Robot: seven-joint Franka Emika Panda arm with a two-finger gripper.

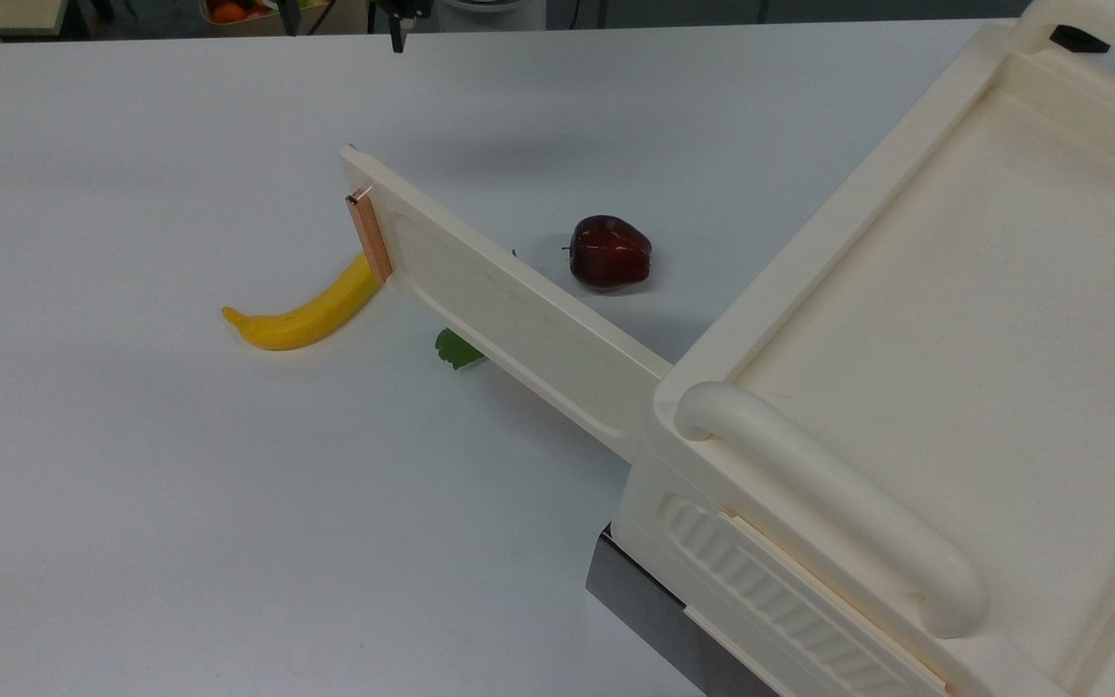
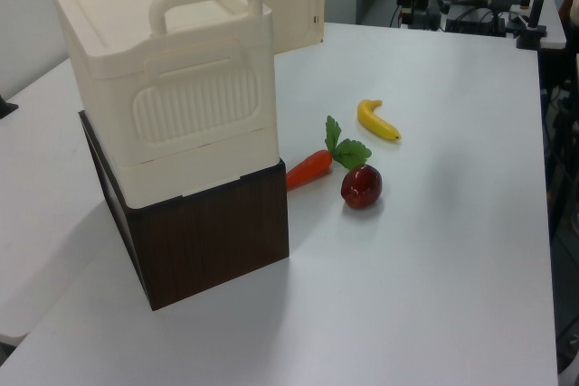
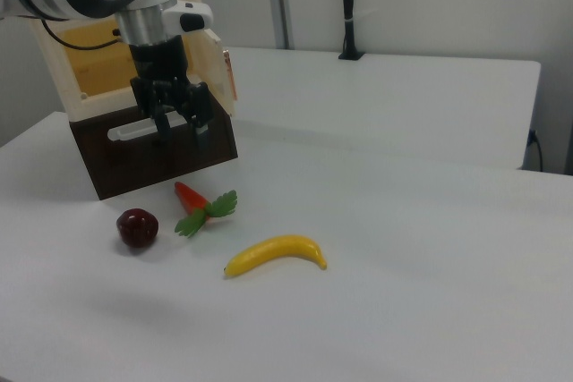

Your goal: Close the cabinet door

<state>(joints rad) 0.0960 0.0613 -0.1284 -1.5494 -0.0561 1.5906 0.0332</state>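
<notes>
Black gripper [image 3: 182, 128] is hanging with its fingers spread and empty, in front of the cabinet [image 3: 89, 69] in the right view. Beside it, the door [image 1: 499, 305] is standing wide open over the carrot [image 3: 201, 205], banana [image 3: 276, 255] further right.

— What stands on the worktop [image 2: 452, 250]?

— The cabinet [image 2: 172, 106], a cream box with a ribbed front and thick handles, sitting on a dark wood-grain base [image 2: 213, 241].

— And the cabinet door [image 2: 291, 8]?

— Open, swung out behind the box toward the left view's right, its flat panel facing us.

— Anything else?

— A carrot [image 2: 312, 165] with green leaves lies just beside the base. A dark red apple [image 2: 361, 186] sits touching or nearly touching the leaves, and a banana [image 2: 377, 121] lies a little farther back.
</notes>
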